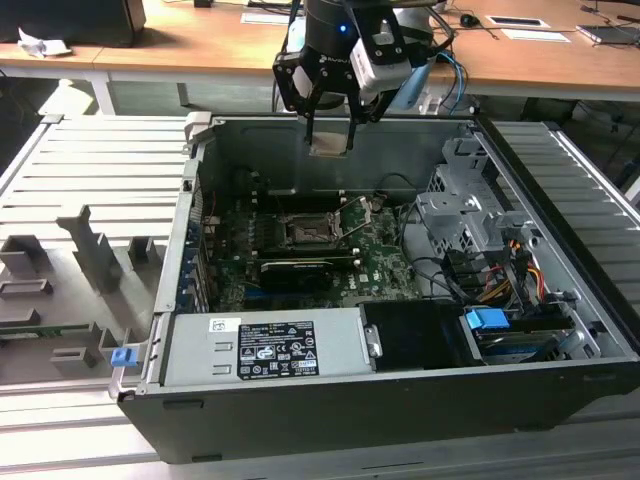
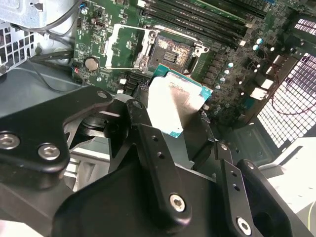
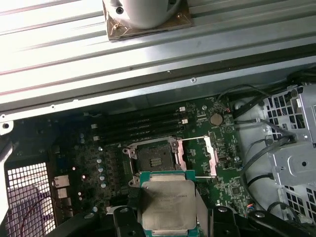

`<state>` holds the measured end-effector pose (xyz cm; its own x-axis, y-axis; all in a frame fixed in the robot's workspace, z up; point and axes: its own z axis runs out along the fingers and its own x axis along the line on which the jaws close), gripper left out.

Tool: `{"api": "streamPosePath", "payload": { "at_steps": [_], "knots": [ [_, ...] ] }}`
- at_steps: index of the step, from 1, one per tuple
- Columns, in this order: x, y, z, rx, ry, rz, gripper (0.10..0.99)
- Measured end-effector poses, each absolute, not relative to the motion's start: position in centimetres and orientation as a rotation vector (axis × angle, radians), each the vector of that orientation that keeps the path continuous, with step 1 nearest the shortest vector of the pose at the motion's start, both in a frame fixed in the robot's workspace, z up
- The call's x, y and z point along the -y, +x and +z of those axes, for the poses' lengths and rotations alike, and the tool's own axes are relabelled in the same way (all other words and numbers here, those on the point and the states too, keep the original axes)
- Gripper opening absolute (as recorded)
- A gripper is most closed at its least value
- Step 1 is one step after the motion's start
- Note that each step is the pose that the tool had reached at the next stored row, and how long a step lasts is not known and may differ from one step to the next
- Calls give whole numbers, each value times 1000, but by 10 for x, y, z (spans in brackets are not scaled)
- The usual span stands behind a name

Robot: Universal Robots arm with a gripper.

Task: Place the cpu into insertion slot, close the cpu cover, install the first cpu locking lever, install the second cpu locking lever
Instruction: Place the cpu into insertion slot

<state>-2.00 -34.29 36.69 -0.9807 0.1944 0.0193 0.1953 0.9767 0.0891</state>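
The gripper hangs over the open case, above its far wall, clenched on the cpu. In the second wrist view, black fingers press the chip from two opposite sides, and its pale metal top and green edge show between them. The chip is held clear of the motherboard, touching nothing else.

Below it lies the insertion slot, bare, with its dark centre showing. The cpu cover is swung open and lies just beside the slot, on the side away from the perforated case wall. Its window shows the green board beneath. The long memory slots run just beyond the slot, toward the far wall. Behind the case stands a wooden tabletop.
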Motion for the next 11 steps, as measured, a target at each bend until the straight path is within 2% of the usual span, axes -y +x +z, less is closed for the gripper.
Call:
{"api": "streamPosePath", "payload": {
  "at_steps": [11],
  "knots": [
    [343, -20, 367, 3109, -353, -142, 529]
  ]
}}
